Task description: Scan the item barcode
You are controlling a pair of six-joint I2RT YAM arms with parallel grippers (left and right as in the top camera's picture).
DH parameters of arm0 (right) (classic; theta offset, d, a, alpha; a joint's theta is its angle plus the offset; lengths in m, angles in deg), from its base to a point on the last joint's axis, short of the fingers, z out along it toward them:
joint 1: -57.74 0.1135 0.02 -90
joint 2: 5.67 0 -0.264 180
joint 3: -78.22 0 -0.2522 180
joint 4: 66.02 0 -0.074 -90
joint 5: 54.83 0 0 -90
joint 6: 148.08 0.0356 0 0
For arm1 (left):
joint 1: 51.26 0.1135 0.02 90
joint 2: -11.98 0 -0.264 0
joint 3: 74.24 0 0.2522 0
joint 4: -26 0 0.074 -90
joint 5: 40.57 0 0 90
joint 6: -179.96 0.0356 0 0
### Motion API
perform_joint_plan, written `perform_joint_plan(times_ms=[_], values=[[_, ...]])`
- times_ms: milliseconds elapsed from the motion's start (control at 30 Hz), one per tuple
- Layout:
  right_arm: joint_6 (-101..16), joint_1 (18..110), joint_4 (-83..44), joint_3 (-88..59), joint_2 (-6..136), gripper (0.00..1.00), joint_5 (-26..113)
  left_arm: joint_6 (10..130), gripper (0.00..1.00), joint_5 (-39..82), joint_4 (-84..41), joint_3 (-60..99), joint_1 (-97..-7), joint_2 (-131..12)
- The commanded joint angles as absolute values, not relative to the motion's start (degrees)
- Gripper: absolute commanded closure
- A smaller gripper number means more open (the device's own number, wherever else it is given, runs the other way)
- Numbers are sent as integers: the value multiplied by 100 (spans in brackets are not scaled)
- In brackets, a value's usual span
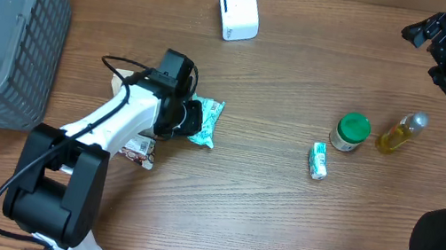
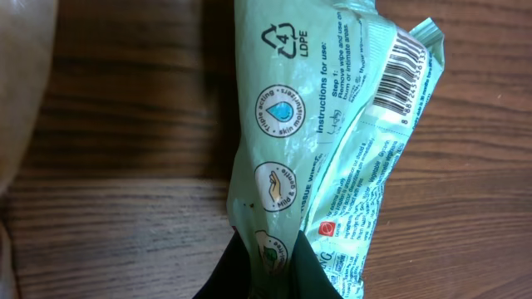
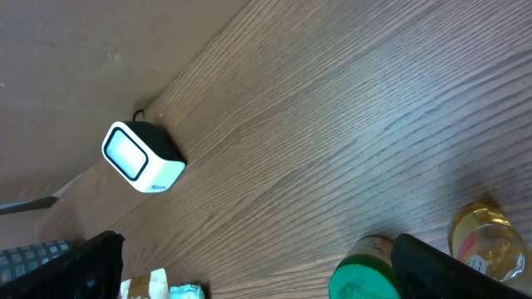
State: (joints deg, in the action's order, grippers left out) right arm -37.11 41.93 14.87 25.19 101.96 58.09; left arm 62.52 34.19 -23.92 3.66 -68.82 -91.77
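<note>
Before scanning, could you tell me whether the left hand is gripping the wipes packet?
Shut on it: the left hand pinches the wipes packet at its end.

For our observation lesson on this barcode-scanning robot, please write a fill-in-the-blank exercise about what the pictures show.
The left gripper pinches the wipes packet, whose barcode shows in the ____ wrist view.
The recycling triangle on that packet encloses the numeral ____.
The jar beside the bottle has a ____ lid.
Missing words: left; 4; green.

Grey basket [image 1: 5, 28] far left — jar [image 1: 350, 133] beside bottle [image 1: 401, 135].
</note>
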Motion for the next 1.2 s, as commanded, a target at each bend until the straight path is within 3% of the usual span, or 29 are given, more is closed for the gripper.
perform_joint_plan(times_ms=[0,100,200,333,500,733,933,1067,1167], values=[[-3748,4193,1472,2637,10115,0,5770,6058,94,3482,-2372,331,-7052,-9153],[-3748,4193,1472,2637,10115,0,5770,6058,87,3489,-2368,331,-7118,-9153],[-3748,4190,1472,2637,10115,0,5770,6086,62,3515,-2385,331,-7116,-9153],[-3748,4190,1472,2637,10115,0,5770,6171,47,3727,-2420,395,-7076,-9144],[-3748,4193,1472,2637,10115,0,5770,6438,52,3618,-2980,1018,-6948,-9140],[-3748,4190,1472,2637,10115,0,5770,6836,86,3122,-3220,1470,-6993,-9144],[-3748,4190,1472,2637,10115,0,5770,7061,84,3205,-3212,1348,-7162,-9260],[-3748,4190,1472,2637,10115,0,5770,7122,95,3196,-3188,1348,-7149,-9384],[-3748,4193,1472,2637,10115,0,5770,7363,96,2855,-3120,1348,-7149,-9557]])
